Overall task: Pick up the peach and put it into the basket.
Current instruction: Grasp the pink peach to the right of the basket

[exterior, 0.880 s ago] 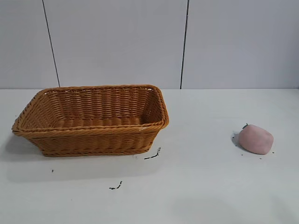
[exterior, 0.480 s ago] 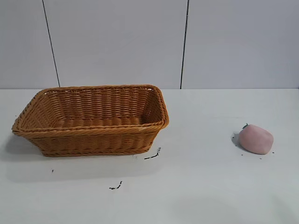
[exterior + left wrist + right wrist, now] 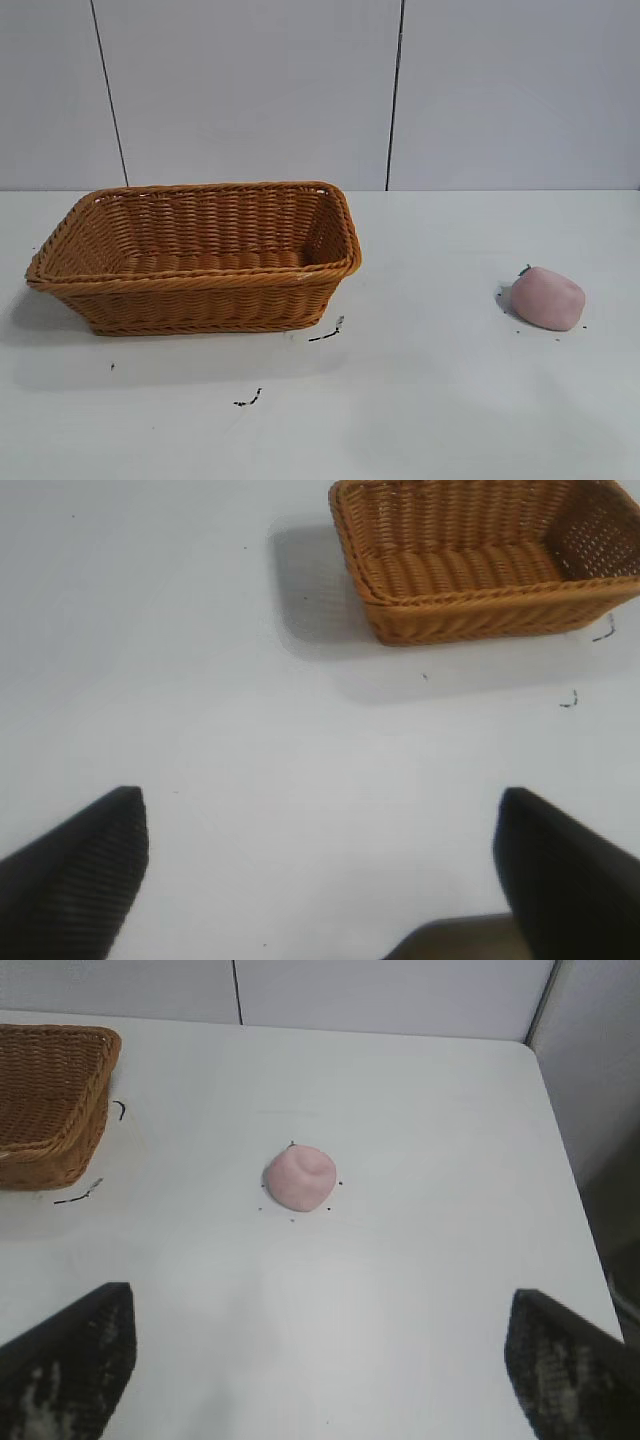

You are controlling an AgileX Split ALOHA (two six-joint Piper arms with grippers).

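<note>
Comparing with a second ago, nothing has shifted: the peach (image 3: 547,298) lies where it lay on the white bench (image 3: 440,400), well apart from the basket (image 3: 200,258), so the pick-up looks not yet begun. Right gripper (image 3: 320,1360) hangs back from the fruit, fingers (image 3: 70,1360) spread wide; left gripper (image 3: 320,870) is likewise open, off to the basket's side. Peach is a pale pink, matte, rounded lump, a dark stem tip at one edge.

My exterior camera sits low, facing the back wall (image 3: 250,90) across the table (image 3: 440,400). My wrist cameras look down from higher — left over the basket (image 3: 480,570), right toward the peach (image 3: 298,1178) — both sharing the basket's edge.
</note>
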